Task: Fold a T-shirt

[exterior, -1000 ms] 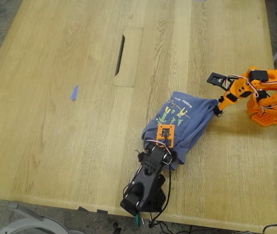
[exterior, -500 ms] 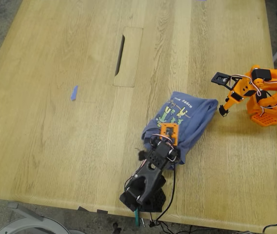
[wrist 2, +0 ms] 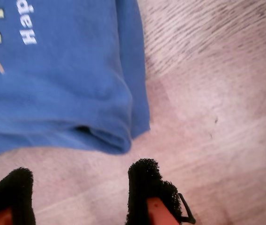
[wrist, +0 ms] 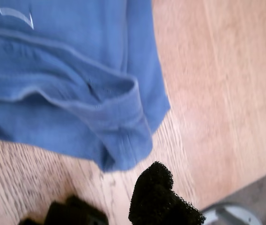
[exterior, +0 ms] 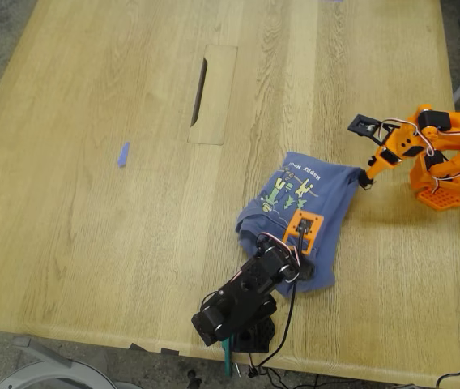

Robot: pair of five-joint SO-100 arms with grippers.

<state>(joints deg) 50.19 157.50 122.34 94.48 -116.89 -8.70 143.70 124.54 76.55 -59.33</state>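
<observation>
First pincer (wrist: 114, 206), on the black arm: its two black foam pads (wrist: 154, 197) stand apart with bare bench (exterior: 92, 243) between them and nothing held. You can see this in the first wrist view, where a folded hem corner of the T-shirt (exterior: 311, 194) lies just ahead of the pads and clear of them. That view is blurred, so whether a pad touches the cloth cannot be told.

In the exterior view the black arm rises from the near edge of the bench. Its head, with the orange camera mount (exterior: 304, 229), hangs over the near end of the T-shirt.

Your second pincer (wrist 2: 81, 187), on the orange arm, is wide. Its foam-tipped fingers (wrist 2: 144, 180) are well apart with only wood between them. The rounded corner of the T-shirt lies just in front of them, not gripped. In the exterior view this pincer sits just beside the shirt's far corner on the exterior view's right. The orange arm's base (exterior: 445, 182) stands near the bench edge on that same side.

The T-shirt lies bunched in a partly folded heap, print uppermost. It sits between the two arms, nearer the near edge, toward the exterior view's right. The green-and-yellow figures (exterior: 288, 189) and the lettering face up.

A small blue tape scrap (exterior: 123, 154) lies well apart from the shirt, toward the exterior view's left. A slotted cutout panel (exterior: 212, 95) sits in the bench toward the far edge.
</observation>
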